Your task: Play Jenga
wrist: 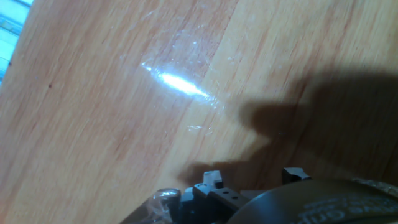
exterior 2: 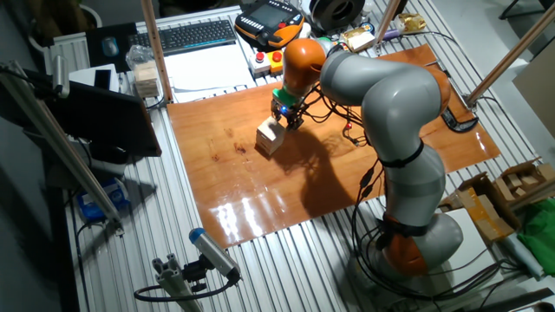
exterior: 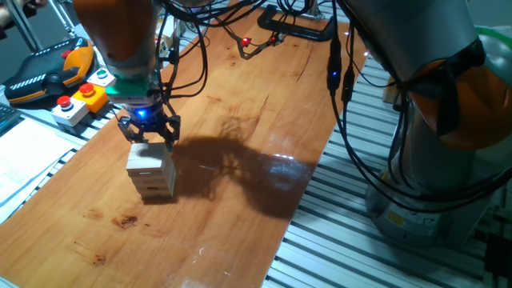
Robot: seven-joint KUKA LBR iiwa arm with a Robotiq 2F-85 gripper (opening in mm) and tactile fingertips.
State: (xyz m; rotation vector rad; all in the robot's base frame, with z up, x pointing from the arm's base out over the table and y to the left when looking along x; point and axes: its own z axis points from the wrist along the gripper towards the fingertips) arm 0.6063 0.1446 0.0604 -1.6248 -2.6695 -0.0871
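Jenga [exterior: 150,173] beside end effector [exterior: 149,136], closure unclear; button boxes [exterior: 82,100] behind.

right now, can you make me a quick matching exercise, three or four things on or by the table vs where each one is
Things:
1. Jenga tower
2. gripper
3. grey button box
4. keyboard

Places:
A. beyond the board's far edge, beside white paper
B. right beside the tower's top block
C. off the board's edge, carrying a red button
D. standing on the wooden board

Pairs: 1-D, 2-B, 3-C, 4-A
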